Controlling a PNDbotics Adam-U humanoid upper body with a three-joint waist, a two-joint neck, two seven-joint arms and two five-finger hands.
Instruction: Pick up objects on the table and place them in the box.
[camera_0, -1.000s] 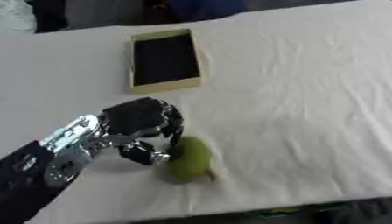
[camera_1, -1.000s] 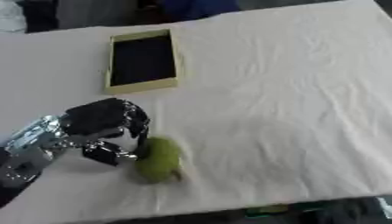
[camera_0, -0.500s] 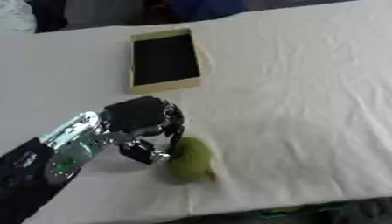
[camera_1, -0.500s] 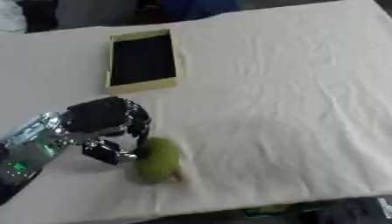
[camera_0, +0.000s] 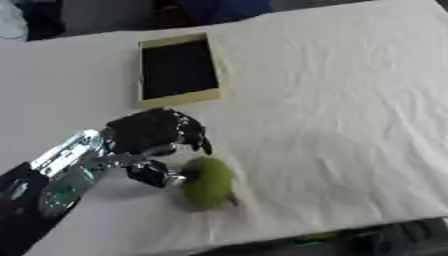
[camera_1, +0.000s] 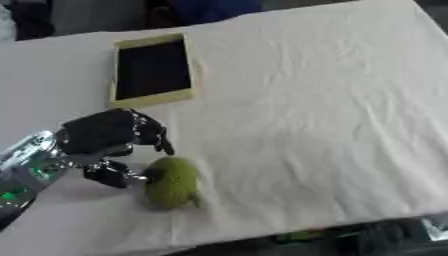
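Box: a shallow yellow-rimmed box (camera_0: 178, 68) lies flat on the white cloth toward the far left of the table (camera_0: 332, 95); its dark inside looks bare.
Fruit: a green pear-like fruit (camera_0: 207, 182) rests on the cloth near the front edge, well apart from the box.
Left hand: the left hand (camera_0: 153, 134) comes in from the lower left, fingers curled downward just above and left of the fruit, thumb tip touching its left side; it is not closed round the fruit.
Right hand: nowhere to be seen.
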